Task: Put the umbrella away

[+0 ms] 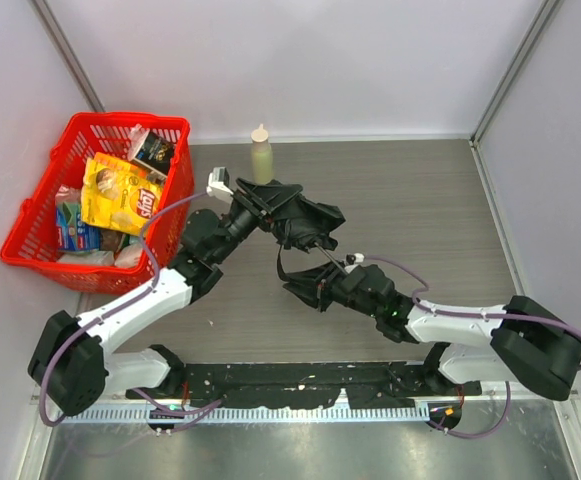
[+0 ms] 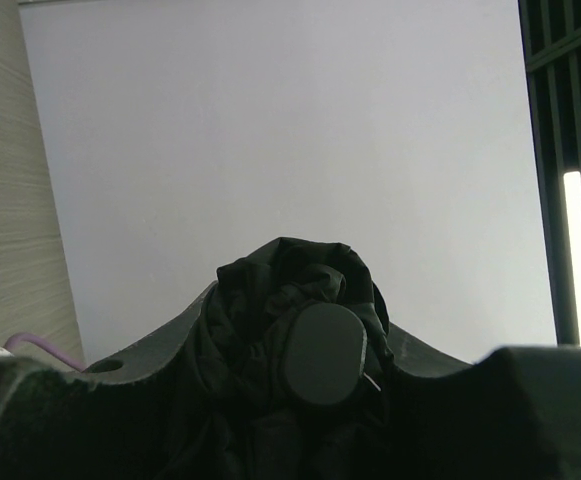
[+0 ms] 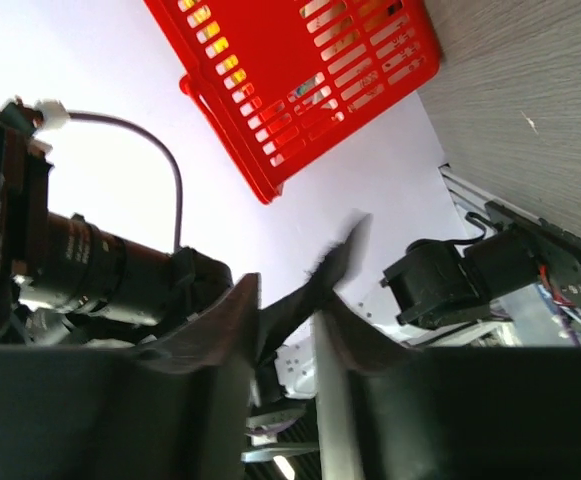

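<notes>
Top external view: the black fabric compact umbrella (image 1: 300, 215) hangs as a loose, crumpled bundle above the grey wood-grain table (image 1: 410, 200), between the two arms and clear of the surface. The left gripper (image 1: 260, 200) has its upper end; the right gripper (image 1: 310, 287) meets a dark fold or strap trailing from its lower edge. A red plastic mesh basket (image 1: 130, 118) filled with snack packets stands at far left, well apart, and a pale plastic squeeze bottle (image 1: 260, 155) stands upright just behind the bundle. Left wrist view: the left gripper (image 2: 290, 375) is partly closed, its fingers (image 2: 150, 355) clamping bunched umbrella (image 2: 270, 295) cloth around a rounded black knob (image 2: 320, 352). Right wrist view: the right gripper (image 3: 288, 310) shows jaws standing narrowly apart with a thin black strip (image 3: 335, 262) of the umbrella running between them; whether they actually pinch it cannot be told. The basket (image 3: 300, 90) and the left arm (image 3: 90, 265) lie beyond. Probable hazards: a hold on loose cloth alone may slip, letting the bundle sag or drop; the thin strip may escape a weak pinch; pulling the arms apart may spread the canopy rather than gather it; a swing of the bundle may topple the bottle.
</notes>
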